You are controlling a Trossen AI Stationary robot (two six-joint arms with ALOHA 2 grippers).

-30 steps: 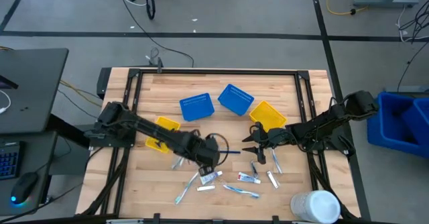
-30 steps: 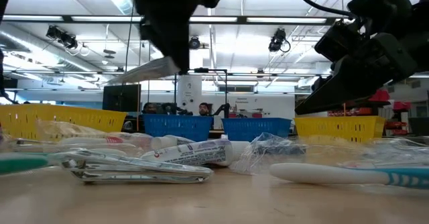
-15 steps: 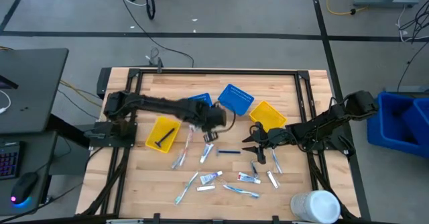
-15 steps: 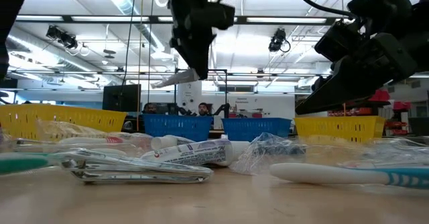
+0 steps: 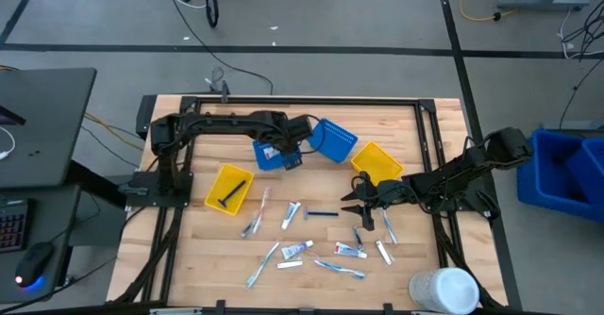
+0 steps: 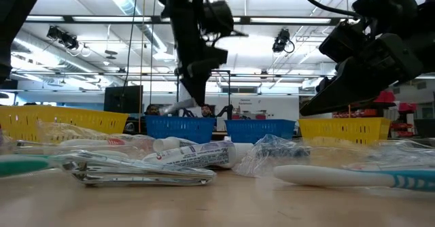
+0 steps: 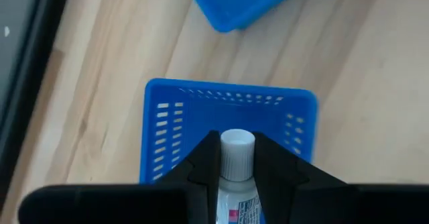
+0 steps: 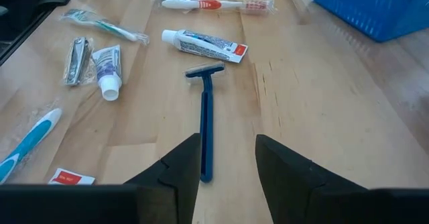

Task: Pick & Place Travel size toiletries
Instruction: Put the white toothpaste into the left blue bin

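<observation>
My left gripper (image 5: pixel 286 155) hangs over the left blue basket (image 5: pixel 274 151), shut on a small white tube (image 7: pixel 234 184) with a white cap; the basket (image 7: pixel 228 117) lies right below the tube. Several more toiletries (image 5: pixel 311 249), among them tubes and toothbrushes, lie across the table's near middle. A dark blue razor (image 8: pixel 205 123) lies flat on the wood. My right gripper (image 8: pixel 226 163) is open and low over the table, with a finger on each side of the razor's handle end and no touch that shows. My left gripper pinches the tube at the cap (image 7: pixel 236 174) between its two fingers. The fingers slant steeply down from above and lie across the tube. The cap (image 7: pixel 237 147) sits between the fingertips. The tube is lifted clear above the basket.
A second blue basket (image 5: pixel 332 139) and a yellow basket (image 5: pixel 377 162) stand at the far middle and right. Another yellow basket (image 5: pixel 229 188) on the left holds a dark razor. A large white cylinder (image 5: pixel 444 290) stands at the near right corner.
My left gripper has swung from the table's near middle toward the far edge, carrying the white tube from above the scattered toiletries to above the left blue basket, and has sunk a little.
</observation>
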